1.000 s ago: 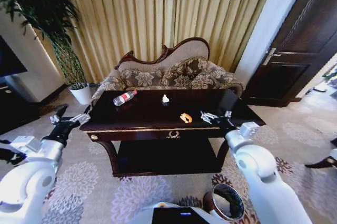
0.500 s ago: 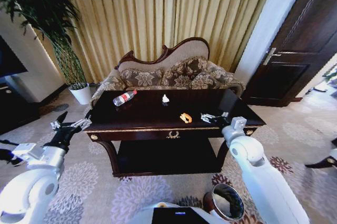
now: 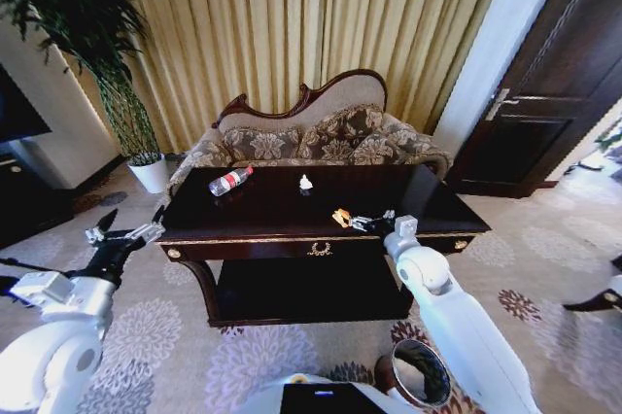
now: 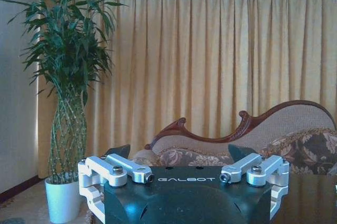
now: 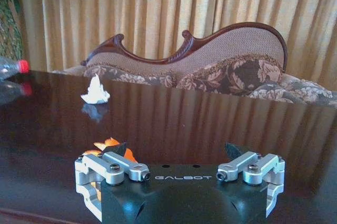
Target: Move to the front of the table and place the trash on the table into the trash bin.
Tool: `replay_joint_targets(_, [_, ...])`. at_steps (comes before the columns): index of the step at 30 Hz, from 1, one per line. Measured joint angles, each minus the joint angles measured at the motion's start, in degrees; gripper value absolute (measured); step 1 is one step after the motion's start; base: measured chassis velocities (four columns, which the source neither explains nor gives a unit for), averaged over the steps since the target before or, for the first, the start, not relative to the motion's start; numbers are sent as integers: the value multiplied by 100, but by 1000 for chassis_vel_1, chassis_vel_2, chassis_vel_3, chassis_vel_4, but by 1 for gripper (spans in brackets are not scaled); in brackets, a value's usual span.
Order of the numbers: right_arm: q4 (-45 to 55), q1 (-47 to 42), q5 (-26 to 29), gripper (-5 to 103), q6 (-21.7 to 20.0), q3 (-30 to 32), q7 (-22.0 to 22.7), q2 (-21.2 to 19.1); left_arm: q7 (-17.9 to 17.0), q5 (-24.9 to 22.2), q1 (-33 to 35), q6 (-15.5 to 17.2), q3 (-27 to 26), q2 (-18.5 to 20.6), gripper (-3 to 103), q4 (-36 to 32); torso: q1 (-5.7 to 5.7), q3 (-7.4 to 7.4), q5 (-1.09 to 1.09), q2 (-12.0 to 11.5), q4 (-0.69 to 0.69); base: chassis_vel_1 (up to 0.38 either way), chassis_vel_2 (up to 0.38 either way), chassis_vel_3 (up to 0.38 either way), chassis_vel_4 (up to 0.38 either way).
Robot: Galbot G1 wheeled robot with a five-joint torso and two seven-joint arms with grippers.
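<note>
Right gripper (image 3: 367,223) low over the front right part of the table (image 3: 272,212), fingers spread wide and holding nothing. Orange-yellow scrap (image 3: 341,217) just beside it toward the robot's left, lying flat on the glossy top; in the right wrist view the scrap (image 5: 108,146) sits at the fingertip on one side of the open jaws, not centred between them (so a small sideways shift looks necessary before any closing). Long axis of the scrap hard to judge: a short curled piece, roughly across the table rather than front to back, no clear pointing end.

Left gripper (image 3: 124,233) off the table's left corner, over the carpet, also spread open and empty, well apart from every piece of trash. Clearly the farther arm for the scrap.

Crumpled white paper (image 3: 305,183) farther back near the middle of the top. Clear bottle (image 3: 230,181) at the back left, on its side, long axis diagonal, red cap toward the back right. Trash bin (image 3: 415,373) on the floor at the robot's right, near its base, mouth open upward.
</note>
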Motion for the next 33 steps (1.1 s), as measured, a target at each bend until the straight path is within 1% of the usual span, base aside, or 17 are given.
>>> replay_joint_targets(3, [-40, -35, -63, 100, 10, -14, 0, 5, 1, 3, -2, -6, -11, -13, 100, -3, 0, 0, 0, 0, 0, 0, 0, 0, 0])
replay_joint_targets(5, [-51, -55, -83, 102, 14, -17, 0, 12, 2, 3, -5, -6, -11, -14, 100, -9, 0, 0, 0, 0, -1, 0, 0, 0, 0])
replay_joint_targets(7, [-62, -116, -120, 97, 23, -28, 0, 28, 2, 3, -9, -8, -12, -14, 100, -17, 0, 0, -1, 0, 0, 0, 0, 0, 0])
replay_joint_targets(8, [-62, -116, -120, 97, 23, -28, 0, 28, 2, 3, -9, -8, -12, -14, 100, -17, 0, 0, -1, 0, 0, 0, 0, 0, 0])
replay_joint_targets(9, [-66, -151, -145, 94, 30, -32, 0, 45, 2, 3, -13, -9, -12, -15, 100, -16, 0, 0, 0, 0, 0, 0, 0, 0, 0])
replay_joint_targets(10, [-66, -151, -145, 94, 30, -32, 0, 45, 2, 3, -13, -9, -12, -15, 100, -16, 0, 0, 0, 0, 0, 0, 0, 0, 0])
replay_joint_targets(12, [-72, -201, -179, 83, 39, -34, 0, 80, 4, 3, -15, -16, -12, -12, 100, 2, 0, 0, 0, 0, 0, 0, 0, 0, 0])
replay_joint_targets(13, [-72, -201, -179, 83, 39, -34, 0, 80, 4, 3, -15, -16, -12, -12, 100, 2, 0, 0, 0, 0, 0, 0, 0, 0, 0])
replay_joint_targets(15, [-2, -202, -156, 75, 43, -17, 0, 94, 6, -1, -23, -24, -26, 41, 100, 33, 0, 0, 0, 0, -1, 0, 0, 0, 0])
replay_joint_targets(16, [10, -168, -145, 80, 52, -6, 0, 94, 6, -4, -28, -25, -26, 55, 100, 39, 0, 0, -1, 0, 0, 0, 0, 0, 0])
replay_joint_targets(17, [10, -168, -145, 80, 52, -6, 0, 94, 6, -4, -28, -25, -26, 55, 100, 39, 0, 0, -1, 0, 0, 0, 0, 0, 0])
replay_joint_targets(18, [12, -151, -137, 86, 71, 4, 0, 95, 6, -6, -32, -26, -26, 65, 100, 41, 0, 0, 0, 0, 0, 0, 0, 0, 0])
replay_joint_targets(20, [11, -146, -123, 88, 139, 46, 0, 100, 8, -14, -38, -27, -20, 82, 100, 42, 0, 0, 0, 0, 0, 0, 0, 0, 0])
replay_joint_targets(28, [144, -191, -26, 89, 168, 263, 0, 64, 18, -22, -36, -42, -7, 103, 100, 62, 0, 0, 0, 0, 0, 0, 0, 0, 0])
replay_joint_targets(31, [387, -305, 106, 89, 165, 408, 0, -28, 25, -23, -42, -49, 9, 95, 100, 77, 0, 0, 0, 0, 1, 0, 0, 0, 0])
replay_joint_targets(33, [721, -523, 383, 89, 26, 521, 1, -117, 34, -23, -55, -55, 19, 86, 100, 93, 0, 0, 0, 0, -1, 0, 0, 0, 0])
